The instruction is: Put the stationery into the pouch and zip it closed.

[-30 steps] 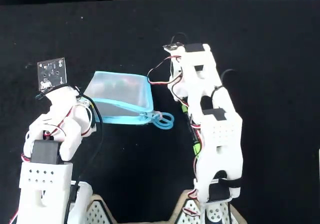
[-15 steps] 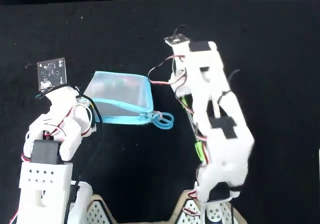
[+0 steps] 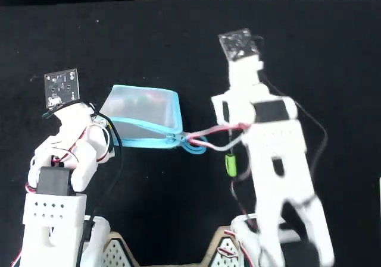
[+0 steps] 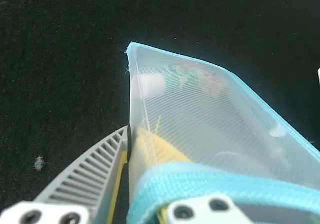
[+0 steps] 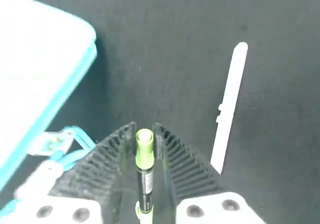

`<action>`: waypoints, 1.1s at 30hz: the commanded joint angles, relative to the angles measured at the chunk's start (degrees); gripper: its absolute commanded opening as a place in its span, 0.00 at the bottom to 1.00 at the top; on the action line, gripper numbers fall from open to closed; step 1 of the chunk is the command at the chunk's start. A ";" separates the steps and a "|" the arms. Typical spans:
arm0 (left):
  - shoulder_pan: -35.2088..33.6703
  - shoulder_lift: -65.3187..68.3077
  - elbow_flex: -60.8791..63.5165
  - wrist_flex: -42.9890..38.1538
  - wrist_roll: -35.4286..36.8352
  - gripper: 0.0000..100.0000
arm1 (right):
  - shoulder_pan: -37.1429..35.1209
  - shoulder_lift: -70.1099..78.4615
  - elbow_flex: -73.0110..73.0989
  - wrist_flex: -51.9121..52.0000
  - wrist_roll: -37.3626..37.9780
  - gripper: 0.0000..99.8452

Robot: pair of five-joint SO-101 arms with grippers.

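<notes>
At centre left of the high view, we see the translucent, blue-edged pouch [image 3: 143, 112] on the black table [image 3: 309, 35], its zipper pull [image 3: 196, 143] pointing toward the middle of the frame. Our left gripper [image 3: 107, 130] is clamped on the pouch's left end, the mesh pinched between its jaws, and we make out blurred shapes inside. Just right of the zipper pull, our right gripper [image 5: 144, 134] is closed tight on a green pen [image 5: 144, 156], which runs lengthwise between the ribbed jaws. A slender white stick [image 5: 229, 104] lies on the table, apart from the pouch.
</notes>
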 commanded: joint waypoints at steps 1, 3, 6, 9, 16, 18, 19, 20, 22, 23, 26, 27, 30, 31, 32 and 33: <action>-0.40 -0.97 -1.10 -1.32 0.79 0.03 | 0.26 -11.56 2.42 -2.46 -2.37 0.01; -0.40 -0.97 -1.10 -1.32 0.79 0.03 | 0.18 -16.66 4.00 -2.64 -3.87 0.01; -0.40 -0.97 -1.10 -1.32 0.79 0.03 | 0.18 -24.04 5.23 -2.29 -5.80 0.01; -0.40 -0.97 -1.10 -1.32 0.79 0.03 | 0.18 -31.52 6.29 -2.29 -6.42 0.01; -0.31 -0.97 -1.10 -1.32 0.79 0.03 | -9.41 -48.48 8.31 -3.60 -6.33 0.01; -0.31 -0.97 -1.10 -1.32 0.79 0.03 | -13.19 -53.14 10.07 -6.86 -6.33 0.01; -0.31 -0.97 -1.10 -1.32 0.79 0.03 | -14.95 -55.34 11.56 -9.32 -6.24 0.01; -0.31 -0.97 -1.10 -1.32 0.79 0.03 | -16.70 -57.36 13.23 -11.87 -6.15 0.01; -0.31 -0.97 -1.10 -1.32 0.79 0.03 | -19.96 -61.58 16.75 -16.70 -5.98 0.01; -0.31 -0.97 -1.10 -1.32 0.79 0.03 | -21.54 -63.52 18.42 -18.73 -5.98 0.01; -0.31 -0.97 -1.10 -1.32 0.79 0.03 | -25.85 -68.44 22.37 -22.51 -5.89 0.01; -0.31 -0.97 -1.10 -1.32 0.79 0.03 | -26.99 -69.76 23.43 -23.30 -5.89 0.01; -0.31 -0.97 -1.10 -1.32 0.79 0.03 | -29.80 -71.43 25.27 -25.41 -5.80 0.01; -0.31 -0.97 -1.10 -1.32 0.79 0.03 | -30.51 -71.43 25.89 -26.11 -5.80 0.01; -0.31 -0.97 -1.10 -1.32 0.79 0.03 | -31.03 -71.43 26.77 -26.90 -5.80 0.01; -0.31 -0.97 -1.10 -1.32 0.79 0.03 | -31.47 -71.43 27.82 -27.78 -5.80 0.01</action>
